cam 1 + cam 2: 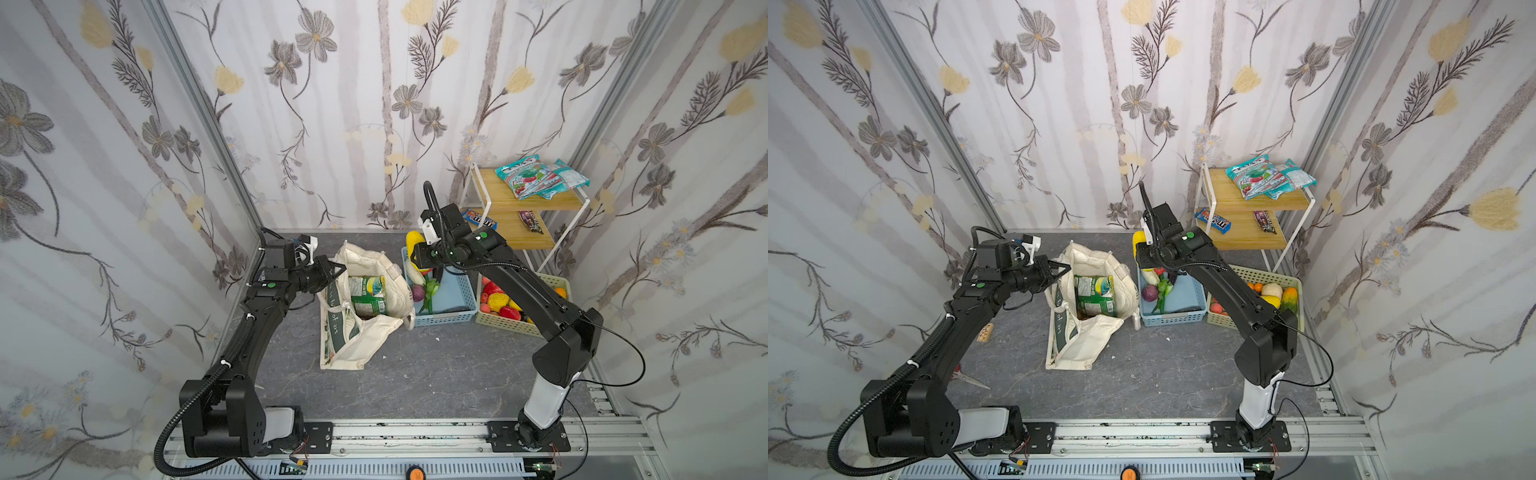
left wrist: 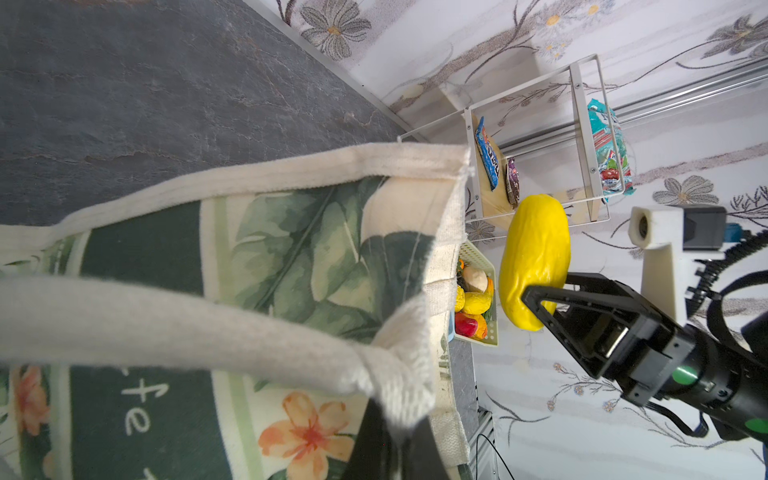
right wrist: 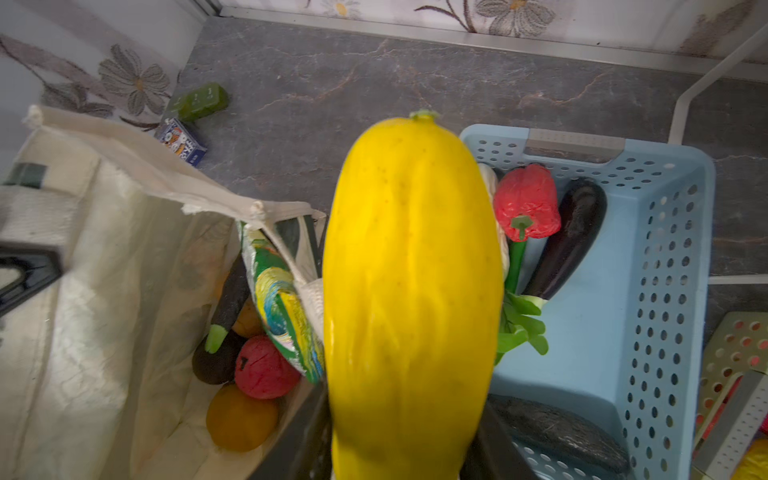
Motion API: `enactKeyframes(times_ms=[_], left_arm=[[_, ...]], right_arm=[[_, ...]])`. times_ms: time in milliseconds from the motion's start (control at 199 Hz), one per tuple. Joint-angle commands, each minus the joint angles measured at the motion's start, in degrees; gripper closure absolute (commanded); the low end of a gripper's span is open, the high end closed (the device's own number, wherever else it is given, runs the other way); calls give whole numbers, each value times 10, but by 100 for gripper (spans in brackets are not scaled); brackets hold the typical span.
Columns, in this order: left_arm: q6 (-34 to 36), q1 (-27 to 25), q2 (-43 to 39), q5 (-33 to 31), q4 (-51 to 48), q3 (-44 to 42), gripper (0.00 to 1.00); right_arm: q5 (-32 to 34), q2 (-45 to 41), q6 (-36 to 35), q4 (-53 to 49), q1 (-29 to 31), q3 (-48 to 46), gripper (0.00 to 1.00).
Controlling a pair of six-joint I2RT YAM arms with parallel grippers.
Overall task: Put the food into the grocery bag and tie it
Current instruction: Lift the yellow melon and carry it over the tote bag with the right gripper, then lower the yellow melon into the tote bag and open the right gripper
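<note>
Fingers of the left gripper [image 1: 332, 269] are pressed together on the top edge of the grocery bag [image 1: 376, 332], so its mouth stays open. A green snack packet [image 1: 368, 293] and toy fruits [image 3: 266, 368] lie inside. Just right of the bag, over the edge of the blue basket [image 1: 451, 318], the right gripper [image 2: 548, 291] pinches a long yellow squash [image 3: 411, 291] near one end. The squash sticks out crosswise to the gripper's fingers. The bag's mouth lies to its left, so the right arm is the nearer one.
</note>
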Motion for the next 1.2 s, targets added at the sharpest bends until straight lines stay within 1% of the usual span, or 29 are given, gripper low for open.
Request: enactKeyframes(times_ms=[0, 316, 487, 502, 557, 858, 1199], left_arm=[[-4, 0, 1, 0, 21, 1, 100], [-5, -2, 2, 5, 17, 5, 100], [-4, -2, -2, 6, 12, 5, 100], [-4, -2, -3, 7, 11, 5, 100], [-3, -3, -4, 7, 8, 6, 100], [-1, -3, -4, 10, -1, 11, 100], [4, -6, -7, 14, -12, 18, 100]], right_arm=[[-20, -6, 21, 32, 23, -2, 57], [-43, 17, 43, 46, 90, 7, 57], [-58, 38, 48, 48, 107, 19, 57], [-60, 40, 49, 49, 123, 19, 57], [-63, 46, 49, 50, 132, 19, 57], [-77, 84, 49, 66, 158, 16, 57], [-90, 125, 58, 108, 159, 2, 57]])
